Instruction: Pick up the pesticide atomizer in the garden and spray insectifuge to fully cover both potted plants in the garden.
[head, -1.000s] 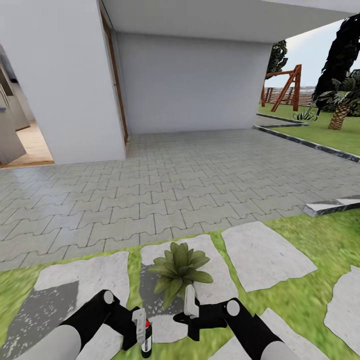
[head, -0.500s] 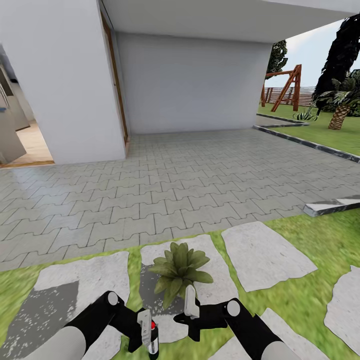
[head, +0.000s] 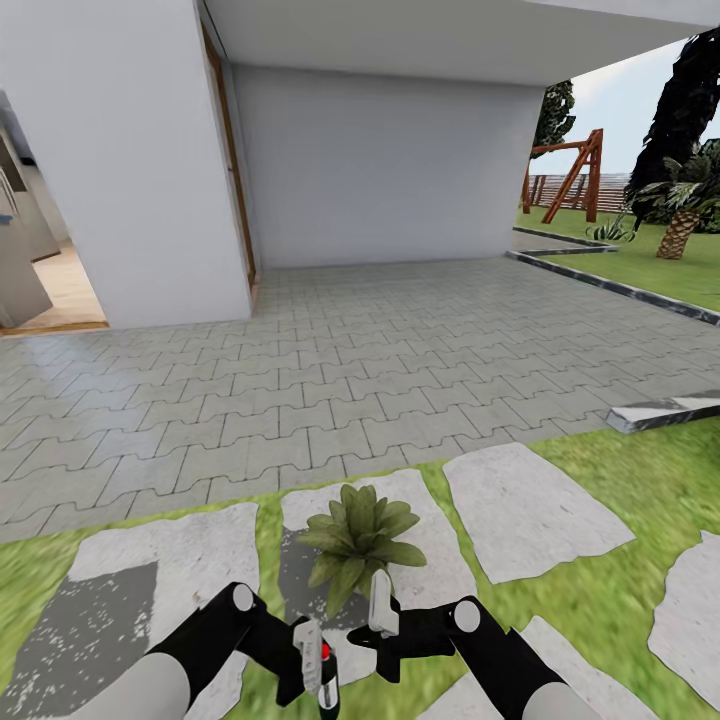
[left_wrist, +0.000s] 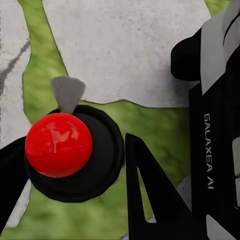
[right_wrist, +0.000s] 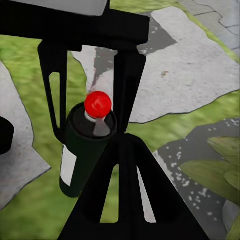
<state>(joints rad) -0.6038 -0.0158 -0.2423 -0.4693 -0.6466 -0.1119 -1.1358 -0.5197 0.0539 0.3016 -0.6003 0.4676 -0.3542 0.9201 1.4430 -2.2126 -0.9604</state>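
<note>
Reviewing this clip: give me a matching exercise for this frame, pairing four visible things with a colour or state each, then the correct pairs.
Things:
1. pesticide atomizer
2. potted plant
3. left gripper
4. right gripper

States:
A. stands on a grey stepping stone dotted with white specks
B. holds nothing, fingers pointing left below the leaves
C. dark body with a red cap on top
D. fingers closed on the dark bottle

Pairs: 1-C, 2-A, 3-D, 4-B
</note>
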